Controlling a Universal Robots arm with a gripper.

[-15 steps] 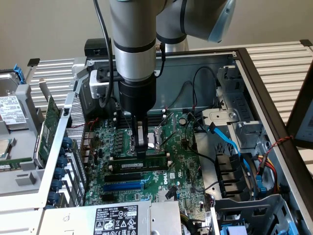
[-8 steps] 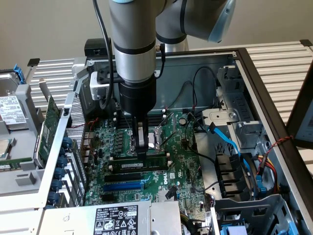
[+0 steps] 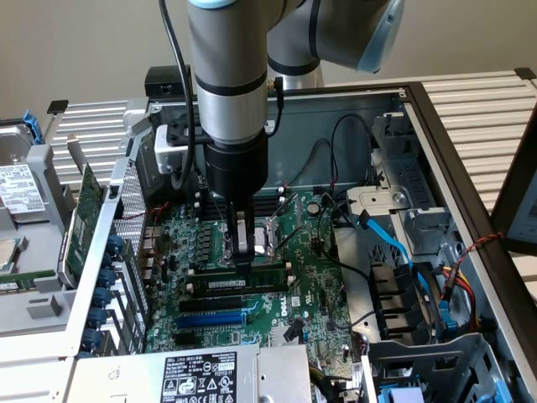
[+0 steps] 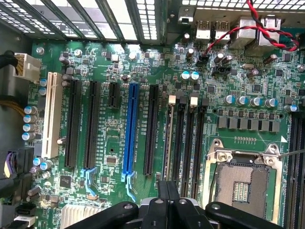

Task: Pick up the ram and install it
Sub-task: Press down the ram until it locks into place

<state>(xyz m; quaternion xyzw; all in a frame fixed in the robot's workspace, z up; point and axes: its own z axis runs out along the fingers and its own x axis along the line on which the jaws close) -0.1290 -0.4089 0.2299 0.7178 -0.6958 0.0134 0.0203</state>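
Hand (image 3: 243, 267) closed, tips down on the ram (image 3: 243, 285), which lies along a slot on the motherboard (image 3: 277, 311) beside the CPU socket (image 3: 267, 235). Wrist view: ram (image 4: 169, 138) seen edge-on, its near end hidden behind the hand (image 4: 167, 200). Blue slot (image 4: 129, 129) stands apart. Seating depth hard to judge.

Green motherboard (image 4: 157, 57) carries one blue slot (image 4: 129, 129) (others black) and a white slot (image 4: 49, 114).

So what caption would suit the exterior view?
Robot gripper, shut, pressing the ram into a motherboard slot.
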